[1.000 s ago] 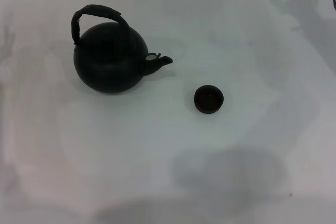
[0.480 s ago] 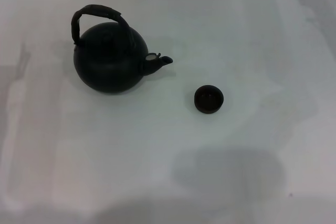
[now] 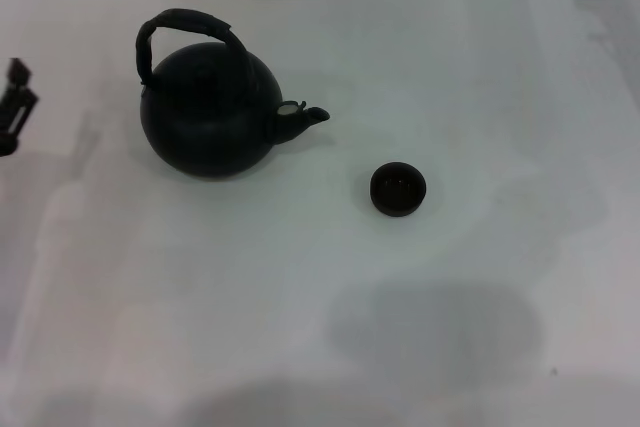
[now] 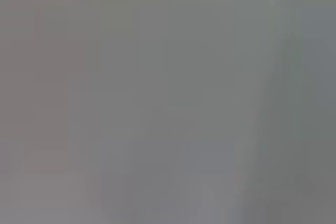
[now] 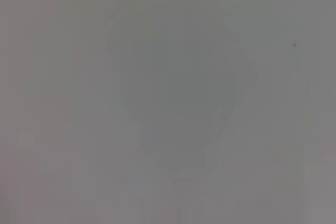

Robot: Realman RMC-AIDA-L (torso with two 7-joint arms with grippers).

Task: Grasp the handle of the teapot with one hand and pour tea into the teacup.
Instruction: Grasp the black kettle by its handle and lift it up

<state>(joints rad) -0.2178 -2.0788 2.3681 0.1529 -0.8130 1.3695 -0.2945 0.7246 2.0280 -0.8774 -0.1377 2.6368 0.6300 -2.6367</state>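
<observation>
The left gripper [image 3: 14, 107] shows only as a small dark piece at the left edge of the head view, well apart from the teapot [image 3: 207, 112] and holding nothing; whether its fingers are spread or closed cannot be told from so little of it. The right gripper is out of sight in every view.

The teapot stands upright on the white table [image 3: 320, 327], in the far left part of the head view. Its round matte-black body carries 1 arched handle [image 3: 185, 27], a dark wrapped band looping over the top, free of any grip. The short spout [image 3: 300, 119] points toward the robot's right, with a small pale spot at its base.

The teacup [image 3: 398, 189] sits on the table to the right of the spout and nearer the robot, apart from the teapot, upright, its dark bowl open upward.

No writing, brand or label can be read on the pot, the cup or the table.

Both wrist views show only plain pale surface with faint shadows.
</observation>
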